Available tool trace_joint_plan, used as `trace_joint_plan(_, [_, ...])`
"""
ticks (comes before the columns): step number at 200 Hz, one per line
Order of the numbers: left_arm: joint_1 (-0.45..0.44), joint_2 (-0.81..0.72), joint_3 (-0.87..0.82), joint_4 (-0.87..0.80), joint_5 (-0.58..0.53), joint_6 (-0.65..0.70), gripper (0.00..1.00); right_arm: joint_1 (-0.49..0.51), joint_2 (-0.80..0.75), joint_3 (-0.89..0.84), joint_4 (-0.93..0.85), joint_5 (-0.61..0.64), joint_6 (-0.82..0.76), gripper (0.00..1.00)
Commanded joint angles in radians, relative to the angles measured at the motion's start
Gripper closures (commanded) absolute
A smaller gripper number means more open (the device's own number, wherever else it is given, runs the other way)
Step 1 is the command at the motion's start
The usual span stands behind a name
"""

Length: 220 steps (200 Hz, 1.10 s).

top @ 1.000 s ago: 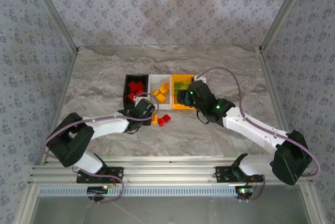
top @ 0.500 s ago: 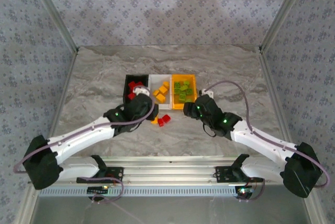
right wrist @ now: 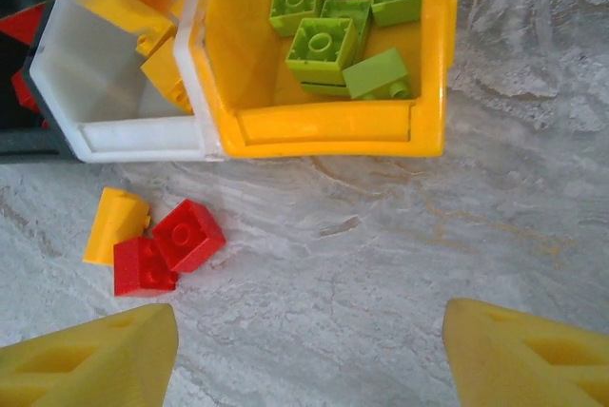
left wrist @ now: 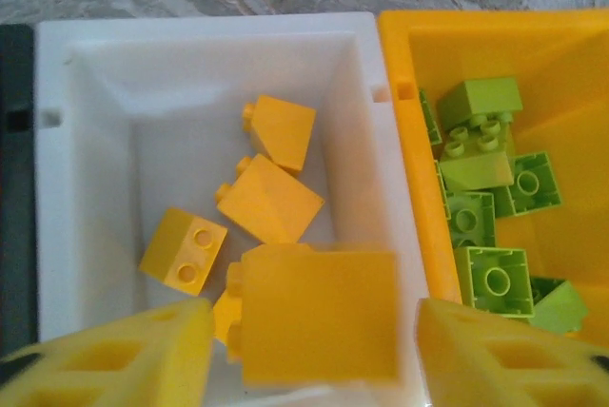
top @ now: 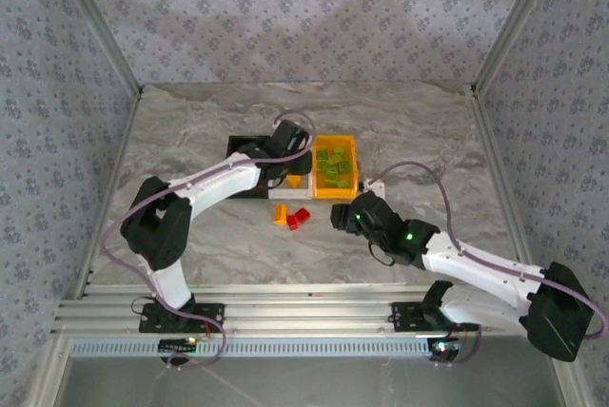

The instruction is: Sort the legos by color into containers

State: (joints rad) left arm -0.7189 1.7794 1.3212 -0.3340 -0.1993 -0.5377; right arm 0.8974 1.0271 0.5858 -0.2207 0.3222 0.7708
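My left gripper hangs open over the white container. A blurred orange lego sits loose between its fingers with a gap on each side, above several other orange legos. The orange-yellow container beside it holds green legos. My right gripper is open over bare table, just in front of the orange-yellow container. To its left lie two red legos and one orange lego. The black container is at the left end of the row.
The marble table is fenced by patterned walls at the back and both sides. My left arm crosses over the black container. The loose bricks lie between the two grippers, near the containers' front edge.
My left arm swung from the loose bricks up over the white container and its jaws opened, freeing an orange lego. My right arm drew back from the orange-yellow container toward the near side.
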Motion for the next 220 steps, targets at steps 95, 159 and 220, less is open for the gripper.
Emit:
trace_joint_plan(95, [-0.152,-0.635,-0.353,0.027,-0.003,-0.088,0.0,0.093,0.13,0.057,0.081,-0.012,-0.003,0.21])
trace_joint_plan(159, [-0.157,-1.112,-0.738,-0.169,-0.12,-0.272,0.01,0.167,0.429,0.254,0.164,-0.056,-0.062,0.27])
trace_joint_plan(220, [-0.153,-1.41,-0.813,-0.381,-0.178,-0.334,0.0,0.171,0.72,0.526,0.032,-0.034,-0.107,0.4])
